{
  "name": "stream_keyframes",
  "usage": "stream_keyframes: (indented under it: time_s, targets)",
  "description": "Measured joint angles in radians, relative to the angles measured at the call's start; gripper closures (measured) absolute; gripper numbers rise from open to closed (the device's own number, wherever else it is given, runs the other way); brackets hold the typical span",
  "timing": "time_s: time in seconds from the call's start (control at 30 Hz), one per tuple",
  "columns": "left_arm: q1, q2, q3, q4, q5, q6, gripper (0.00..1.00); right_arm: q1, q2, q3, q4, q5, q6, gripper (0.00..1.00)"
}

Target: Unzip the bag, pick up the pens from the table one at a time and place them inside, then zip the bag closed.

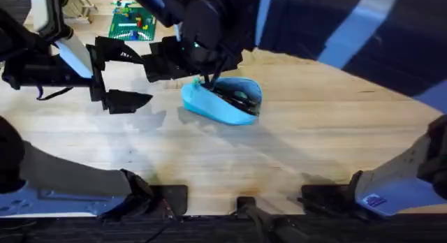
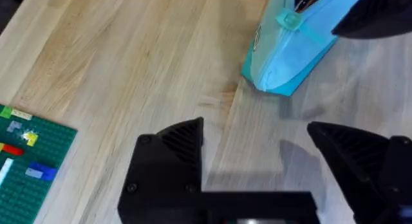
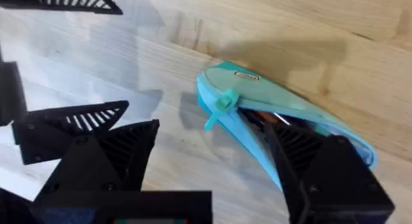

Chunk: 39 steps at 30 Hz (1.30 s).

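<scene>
While the soft light-blue oblong fabric pouch (image 1: 222,102) lies on the light wooden butcher-block tabletop (image 1: 293,152) with its zipper drawn back and its mouth gaping, dark contents are seen inside it in the overhead view, though what they are cannot be made out. The black two-finger right gripper (image 3: 219,166) is held directly over the pouch, its fingers spread wide and nothing gripped; one finger (image 3: 322,166) is seen over the open mouth, the other (image 3: 109,159) over bare wood just beside the pouch. A teal zipper pull (image 3: 221,107) is seen at the pouch's pointed end, near which a small label is sewn. The black two-finger left gripper (image 2: 257,153) is held near that same end, apart from the fabric, its fingers likewise wide apart and empty. A green studded brick baseplate (image 1: 133,22) carrying a few coloured bricks is seen at the far edge of the tabletop, well apart from the pouch.
</scene>
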Motion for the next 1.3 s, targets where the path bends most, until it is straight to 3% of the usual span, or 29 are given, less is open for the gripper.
stream_keyframes:
  time_s: [0.57,1.3]
  targets:
    - [0.000,0.000,0.000,-0.001,0.000,0.000,0.008,0.006,0.052,0.019,-0.013,0.073,0.037,0.005]
    - [0.000,0.000,0.000,-0.011,0.000,0.000,0.007,0.006,0.141,0.019,-0.014,0.077,0.041,0.005]
